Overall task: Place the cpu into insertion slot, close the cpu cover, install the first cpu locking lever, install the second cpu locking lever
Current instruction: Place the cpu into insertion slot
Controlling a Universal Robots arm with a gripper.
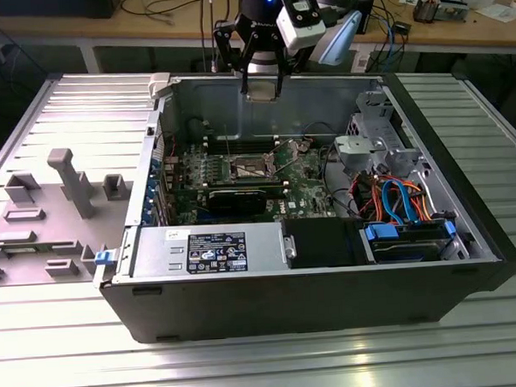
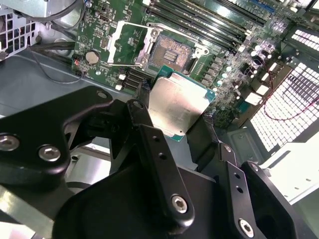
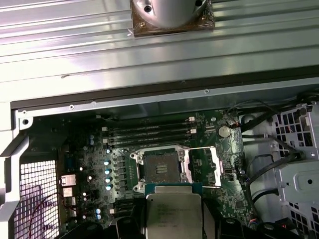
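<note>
My gripper [image 1: 263,92] hangs above the open computer case, over its back wall, shut on the cpu [image 2: 177,104]. The cpu is a flat square chip with a silver-grey top and a green edge, pinched by its sides between the black fingers [image 2: 142,122]. In both wrist views it sits some way above the board and off to one side of the insertion slot [image 2: 172,50]. The slot's dark pin field [image 3: 160,167] lies bare. The cpu cover [image 3: 202,167], a silver frame, is swung open beside the slot.
Long memory slots [image 3: 149,134] run beside the socket. A black expansion card [image 1: 241,196] lies in front of it. A power supply [image 1: 209,251] fills the case front, and a drive cage with coloured cables [image 1: 395,196] stands at the exterior view's right. A grey fixture plate [image 1: 61,202] lies left.
</note>
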